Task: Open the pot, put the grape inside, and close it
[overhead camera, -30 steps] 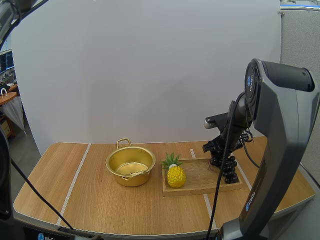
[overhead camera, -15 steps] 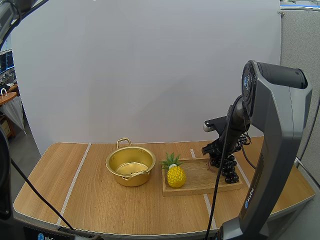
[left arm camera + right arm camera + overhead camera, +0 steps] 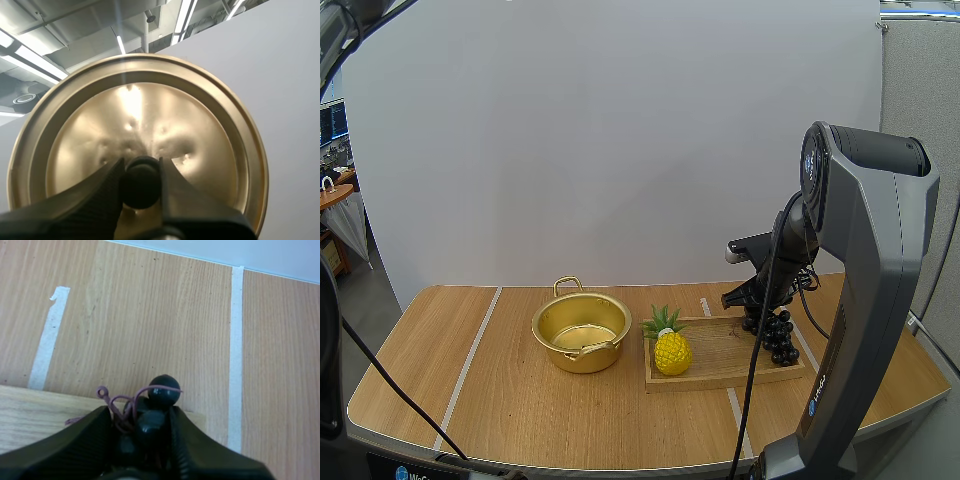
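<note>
Grapes (image 3: 163, 388), glossy, in right end effector (image 3: 137, 415); golden lid (image 3: 150, 110) in left end effector (image 3: 141, 166).

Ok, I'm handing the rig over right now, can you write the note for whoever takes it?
Left gripper: shut on the lid's knob, lid off the pot.
Right gripper: closing on the grapes at the stem end, above the wooden tray's right end.
Pot: open, on the table left of the tray; pineapple on the tray's left end.
Done: lid off.
Left: grapes into pot, release, lid back on.
</note>
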`<state>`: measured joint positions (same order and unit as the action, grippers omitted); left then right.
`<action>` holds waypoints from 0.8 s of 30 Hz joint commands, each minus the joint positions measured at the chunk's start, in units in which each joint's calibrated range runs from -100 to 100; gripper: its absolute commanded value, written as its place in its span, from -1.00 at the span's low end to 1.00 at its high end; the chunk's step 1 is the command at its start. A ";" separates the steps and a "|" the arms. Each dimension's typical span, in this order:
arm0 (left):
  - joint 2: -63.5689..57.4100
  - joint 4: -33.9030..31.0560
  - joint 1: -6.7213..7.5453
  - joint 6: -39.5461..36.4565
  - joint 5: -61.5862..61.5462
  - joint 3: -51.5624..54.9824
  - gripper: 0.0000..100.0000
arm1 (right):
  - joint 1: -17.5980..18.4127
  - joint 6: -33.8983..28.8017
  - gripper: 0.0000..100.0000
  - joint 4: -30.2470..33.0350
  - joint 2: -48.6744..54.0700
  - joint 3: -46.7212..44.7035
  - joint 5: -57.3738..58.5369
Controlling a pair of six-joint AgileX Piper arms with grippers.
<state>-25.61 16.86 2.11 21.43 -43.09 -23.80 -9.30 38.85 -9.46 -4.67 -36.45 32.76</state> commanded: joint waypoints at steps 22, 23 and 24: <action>-0.40 0.15 0.17 -0.87 3.42 -0.53 -1.00 | -0.14 0.68 -1.00 -4.46 27.36 -0.51 19.95; -0.40 0.15 0.17 -0.87 3.42 -0.53 -1.00 | 0.26 1.20 -1.00 -5.15 28.92 -0.51 20.68; -0.40 0.15 0.17 -0.87 3.42 -0.53 -1.00 | 0.64 1.93 -1.00 -5.70 29.89 -0.51 21.62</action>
<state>-25.61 16.86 2.11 21.43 -43.09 -23.80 -9.30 38.96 -12.36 19.50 -36.90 50.60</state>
